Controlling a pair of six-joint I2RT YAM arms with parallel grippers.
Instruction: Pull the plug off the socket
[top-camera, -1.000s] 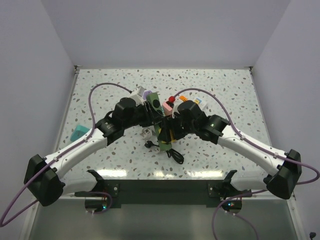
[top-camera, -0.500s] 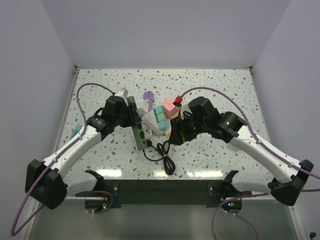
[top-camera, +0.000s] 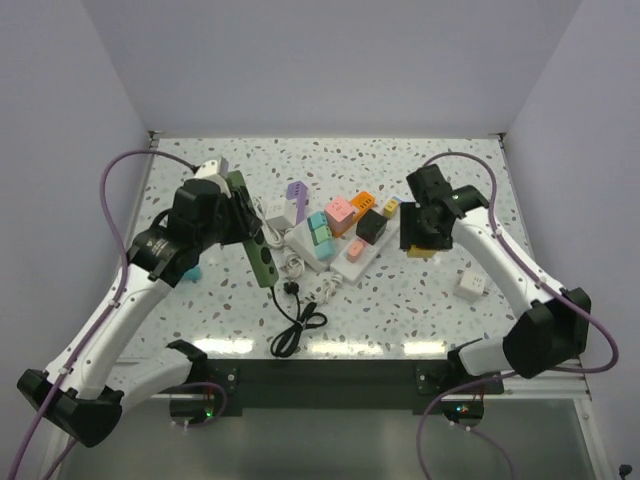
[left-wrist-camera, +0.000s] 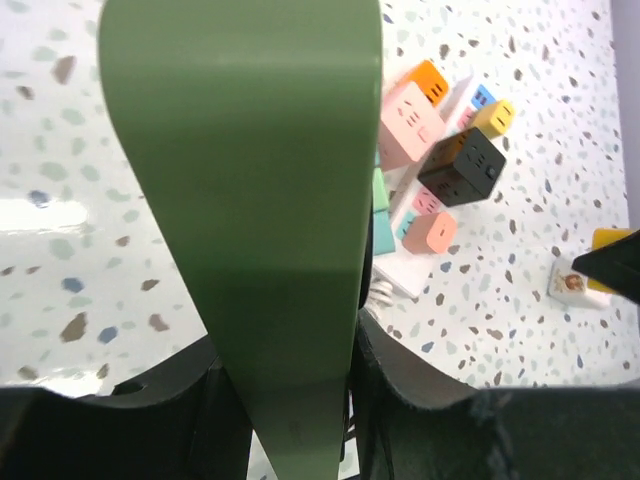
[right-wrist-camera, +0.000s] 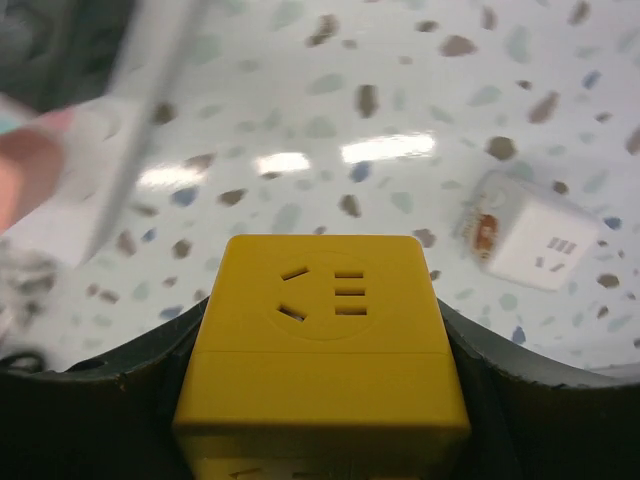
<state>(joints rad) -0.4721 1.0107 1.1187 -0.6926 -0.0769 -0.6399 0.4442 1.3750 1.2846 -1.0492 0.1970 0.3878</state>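
Green strip (left-wrist-camera: 250, 200), long axis far-to-near, sits clamped in the left hand (left-wrist-camera: 290, 400); the right hand (right-wrist-camera: 320, 375) grips the yellow plug (right-wrist-camera: 320, 300), well apart to the strip's right

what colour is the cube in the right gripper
Yellow; the cube shows best in the right wrist view.

The strip (top-camera: 252, 232) — a long olive-green socket bar — is clamped in the left gripper (top-camera: 243, 222). It is lifted over the table's left half and tilted, its lower end toward the near edge. The plug (right-wrist-camera: 320, 330) — a yellow cube with slot holes in its face — is well apart from it, pinched in the right gripper (top-camera: 420, 243) over the right side.
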